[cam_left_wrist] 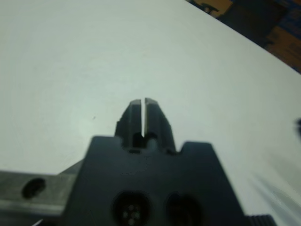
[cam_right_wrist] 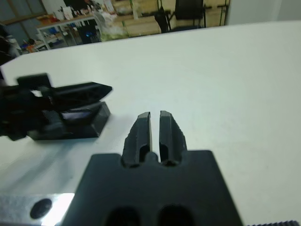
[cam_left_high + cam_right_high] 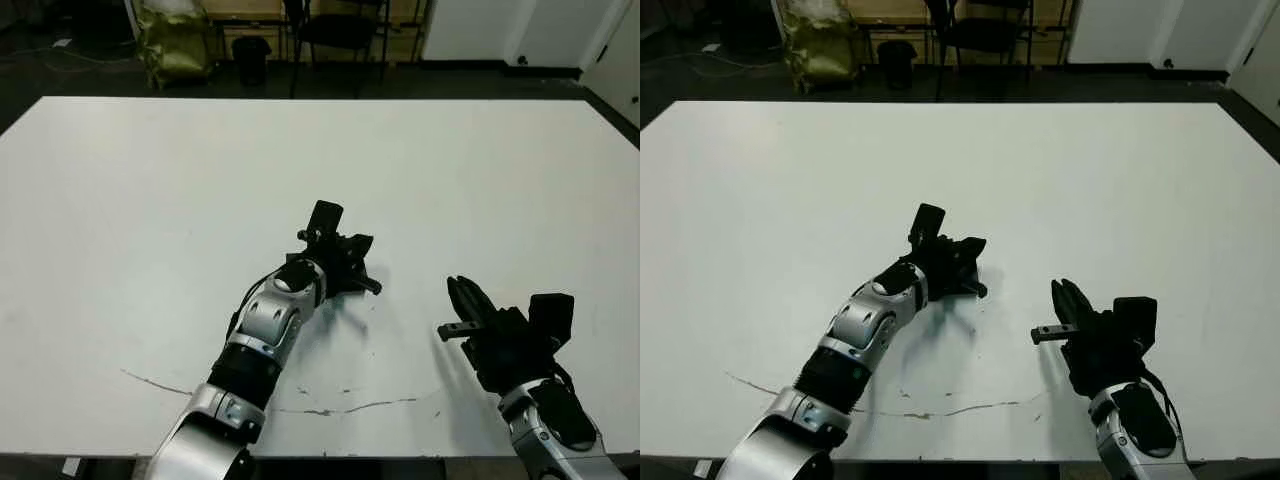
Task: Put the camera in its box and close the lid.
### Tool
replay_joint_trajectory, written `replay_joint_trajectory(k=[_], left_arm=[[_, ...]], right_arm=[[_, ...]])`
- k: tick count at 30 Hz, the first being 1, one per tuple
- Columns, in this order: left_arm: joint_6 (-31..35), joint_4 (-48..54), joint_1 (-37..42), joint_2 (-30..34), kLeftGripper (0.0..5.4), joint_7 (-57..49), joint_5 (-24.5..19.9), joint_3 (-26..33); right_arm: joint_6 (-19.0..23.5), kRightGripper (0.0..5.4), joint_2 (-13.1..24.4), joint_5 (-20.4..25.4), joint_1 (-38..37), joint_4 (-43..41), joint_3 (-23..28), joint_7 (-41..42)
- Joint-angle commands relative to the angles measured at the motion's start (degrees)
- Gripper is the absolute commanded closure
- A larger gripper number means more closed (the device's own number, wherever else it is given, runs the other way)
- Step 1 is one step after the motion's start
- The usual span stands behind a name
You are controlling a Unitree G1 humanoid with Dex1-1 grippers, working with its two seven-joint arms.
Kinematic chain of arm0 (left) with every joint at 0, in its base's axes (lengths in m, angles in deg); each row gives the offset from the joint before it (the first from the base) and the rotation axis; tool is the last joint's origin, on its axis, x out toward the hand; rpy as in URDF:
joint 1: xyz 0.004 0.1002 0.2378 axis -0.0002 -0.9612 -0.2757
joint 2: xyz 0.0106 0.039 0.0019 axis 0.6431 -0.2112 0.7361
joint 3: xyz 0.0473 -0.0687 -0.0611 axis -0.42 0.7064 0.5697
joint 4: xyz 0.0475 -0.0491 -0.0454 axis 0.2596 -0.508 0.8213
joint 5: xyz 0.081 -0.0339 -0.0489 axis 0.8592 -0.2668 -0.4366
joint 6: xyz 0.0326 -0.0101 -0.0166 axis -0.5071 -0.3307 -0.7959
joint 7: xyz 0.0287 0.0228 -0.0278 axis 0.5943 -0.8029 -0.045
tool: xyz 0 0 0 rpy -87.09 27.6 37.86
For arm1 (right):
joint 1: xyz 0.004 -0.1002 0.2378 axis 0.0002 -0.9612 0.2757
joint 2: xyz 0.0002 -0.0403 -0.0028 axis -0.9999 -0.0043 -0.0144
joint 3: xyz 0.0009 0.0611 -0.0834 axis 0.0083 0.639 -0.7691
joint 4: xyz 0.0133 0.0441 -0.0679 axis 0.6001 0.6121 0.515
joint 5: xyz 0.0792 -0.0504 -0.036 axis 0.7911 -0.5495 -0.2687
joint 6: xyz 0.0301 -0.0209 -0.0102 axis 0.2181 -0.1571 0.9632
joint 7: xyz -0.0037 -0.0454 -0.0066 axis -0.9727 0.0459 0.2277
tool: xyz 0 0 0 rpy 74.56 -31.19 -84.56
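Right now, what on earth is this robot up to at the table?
The robot's left claw, shut, reaches to the middle of the white table and sits just over a black rectangular box with a glossy strip on top; whether they touch is unclear. The right claw, also shut and empty, rests apart to the side. No camera shows.

My white table [image 3: 150, 200] carries just one thing that I can make out: a low black box [image 2: 70, 128] with a glossy bluish strip along it, lying flat on the surface around the middle of the table. My left arm covers it from above, so only the right wrist view shows it clearly. On my side of the box, a thin dark crack [image 3: 340, 408] runs along the tabletop close to the near edge.
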Motion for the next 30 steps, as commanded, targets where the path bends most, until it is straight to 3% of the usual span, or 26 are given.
replay_joint_trajectory(k=[1,12,18,20,26,30], left_arm=[[11.86,1.79,-7.69,5.02,5.38,-0.39,-0.31,0.57],[25.68,24.13,-10.95,5.79,5.38,-4.42,-13.96,12.05],[28.66,28.40,-9.27,6.86,5.38,-6.79,-16.64,15.08],[28.76,29.45,-9.12,7.47,5.38,-7.18,-17.13,15.88],[26.19,36.36,-12.01,9.57,5.38,-8.62,-19.19,20.36],[18.61,42.41,-16.17,13.82,5.38,-8.23,-17.09,21.77]], right_arm=[[-0.99,5.40,0.27,0.47,0.15,2.14,0.89,0.96],[2.74,5.40,0.17,-1.21,-0.13,-1.89,-0.27,-2.04],[2.75,5.40,0.12,-0.89,-0.24,-1.79,-0.35,-2.00],[1.08,5.40,-0.02,-0.84,-0.05,-0.43,-0.18,-1.35],[2.26,5.40,-0.34,0.85,-0.17,-2.22,0.37,-1.64],[0.08,5.40,-0.75,2.61,0.68,-1.66,1.26,-0.60]])
